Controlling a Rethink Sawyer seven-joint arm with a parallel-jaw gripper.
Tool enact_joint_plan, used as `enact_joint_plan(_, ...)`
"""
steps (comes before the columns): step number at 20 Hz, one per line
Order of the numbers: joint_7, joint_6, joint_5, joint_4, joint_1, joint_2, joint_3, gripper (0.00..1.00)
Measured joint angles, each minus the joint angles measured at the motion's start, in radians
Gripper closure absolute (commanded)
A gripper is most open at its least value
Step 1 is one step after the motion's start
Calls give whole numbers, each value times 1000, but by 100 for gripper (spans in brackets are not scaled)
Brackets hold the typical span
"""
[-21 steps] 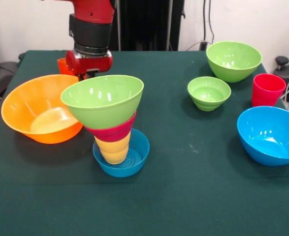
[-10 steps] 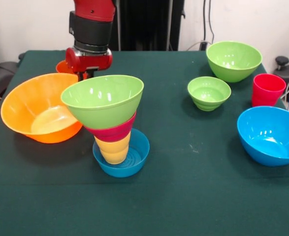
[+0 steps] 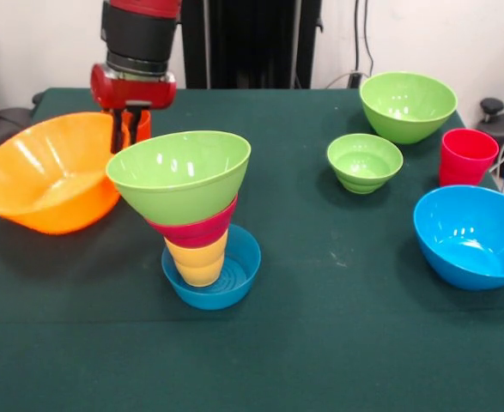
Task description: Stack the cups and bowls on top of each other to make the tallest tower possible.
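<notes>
The tower (image 3: 191,215) stands left of centre: a small blue bowl (image 3: 234,279) at the bottom, then a yellow cup (image 3: 198,260), a small red bowl (image 3: 198,230) and a big green bowl (image 3: 180,172) on top. At the left, the very wide orange bowl (image 3: 45,176) is tilted and raised at its right side. My gripper (image 3: 124,142) is shut on that right rim. An orange cup (image 3: 142,124) peeks out just behind the fingers.
On the right are another big green bowl (image 3: 406,105), a small green bowl (image 3: 364,161), a red cup (image 3: 467,156) and a big blue bowl (image 3: 472,233). The orange bowl overhangs the table's left edge.
My gripper has moved left and slightly up, taking the orange bowl's rim with it. The bowl has slid left and tipped. The tower has not moved.
</notes>
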Motion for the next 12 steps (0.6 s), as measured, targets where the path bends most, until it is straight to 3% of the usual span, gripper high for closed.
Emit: enact_joint_plan(12, 0, 41, 121, 57, -85, -106, 54, 100)
